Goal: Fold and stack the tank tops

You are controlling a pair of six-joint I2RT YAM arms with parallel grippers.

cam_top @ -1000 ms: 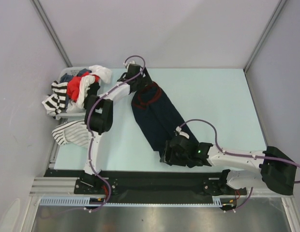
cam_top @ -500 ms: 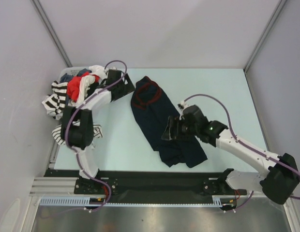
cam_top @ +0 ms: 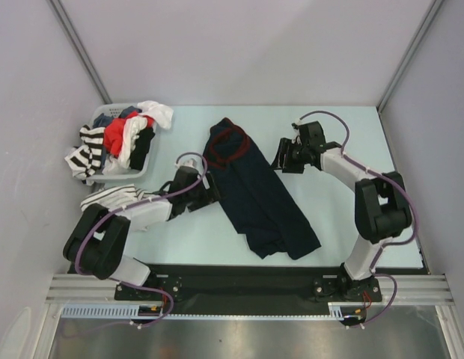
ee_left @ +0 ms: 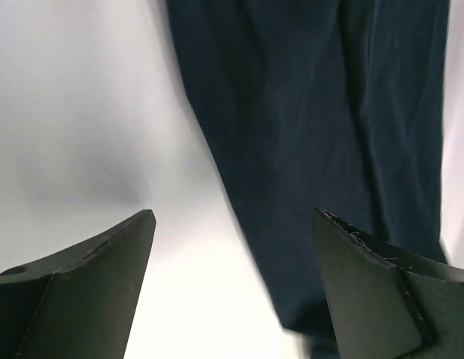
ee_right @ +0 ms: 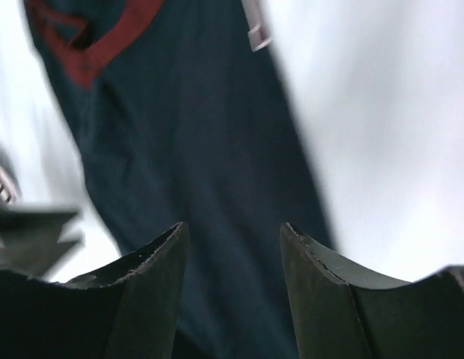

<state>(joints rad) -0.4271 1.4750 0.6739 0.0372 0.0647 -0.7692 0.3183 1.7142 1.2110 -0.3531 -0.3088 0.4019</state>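
Limp, light dark navy cloth jersey, centre frame: pinch at hem corners. Left hand wide, right hand half-open, neither holding.

left hand nearer, right hand farther

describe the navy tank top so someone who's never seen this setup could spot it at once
On the pale blue table, look to the middle, right of the laundry basket. The navy tank top lies there as a long diagonal strip. It is the only dark garment with maroon trim, unlike the black-and-white striped top at the left edge.
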